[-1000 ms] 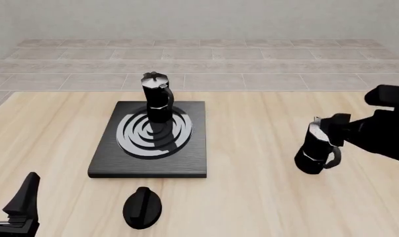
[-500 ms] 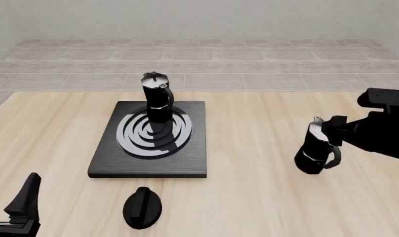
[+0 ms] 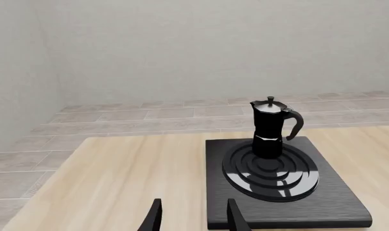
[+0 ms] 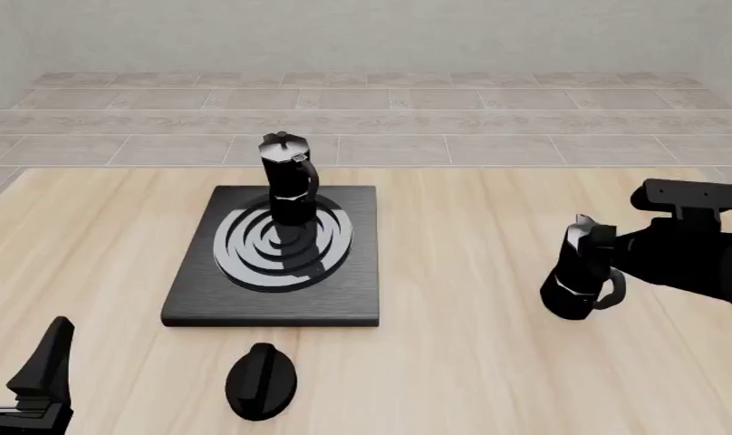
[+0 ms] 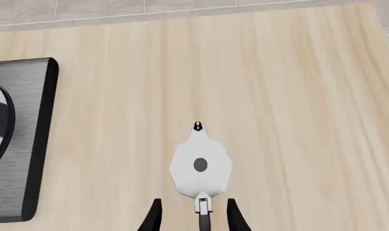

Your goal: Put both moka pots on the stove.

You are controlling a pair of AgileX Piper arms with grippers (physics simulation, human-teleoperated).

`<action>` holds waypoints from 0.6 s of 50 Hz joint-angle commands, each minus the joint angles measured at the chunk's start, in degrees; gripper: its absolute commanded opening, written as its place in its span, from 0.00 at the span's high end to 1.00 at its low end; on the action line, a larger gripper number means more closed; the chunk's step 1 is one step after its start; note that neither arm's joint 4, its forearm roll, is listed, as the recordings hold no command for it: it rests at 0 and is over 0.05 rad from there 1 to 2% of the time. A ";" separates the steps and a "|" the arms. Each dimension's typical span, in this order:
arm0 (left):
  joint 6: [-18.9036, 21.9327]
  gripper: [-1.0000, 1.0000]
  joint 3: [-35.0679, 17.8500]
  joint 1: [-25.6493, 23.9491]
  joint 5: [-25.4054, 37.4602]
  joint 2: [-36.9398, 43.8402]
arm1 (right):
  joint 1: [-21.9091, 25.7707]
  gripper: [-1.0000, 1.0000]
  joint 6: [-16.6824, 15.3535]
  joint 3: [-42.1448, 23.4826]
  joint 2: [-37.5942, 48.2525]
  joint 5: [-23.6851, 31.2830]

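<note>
right pincer (image 5: 193, 216) has lowered, straddling second moka pot (image 4: 580, 279), well right of stove (image 4: 273, 308).

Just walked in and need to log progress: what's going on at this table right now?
Two robot arms are putting moka pots on a stove. One moka pot already stands upright on the burner's far side. The second moka pot is on the bare table to the right, off the stove. The right gripper sits over that pot with its fingers open either side of the handle, not closed on it. The left gripper is open, holds nothing, and waits near the table's front left.
</note>
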 commanded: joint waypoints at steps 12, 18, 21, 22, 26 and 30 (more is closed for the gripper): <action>-0.07 0.00 -0.06 0.33 0.05 0.00 | -0.45 0.00 -0.70 1.57 2.87 -2.91; -0.08 0.00 -0.03 0.38 0.03 0.01 | -0.63 0.00 -0.89 1.84 3.03 -2.97; -0.08 0.00 -0.18 0.41 0.19 0.01 | -0.78 0.00 -1.12 1.81 3.09 -2.93; -0.05 0.00 -0.39 0.38 0.39 0.01 | -0.73 0.00 -1.15 1.83 3.10 -2.94; -0.06 0.00 -0.17 0.44 0.18 0.01 | -0.70 0.00 -1.21 2.09 3.24 -3.17; -0.04 0.00 -0.04 0.46 0.08 -0.03 | -0.58 0.00 -1.10 2.37 3.48 -3.47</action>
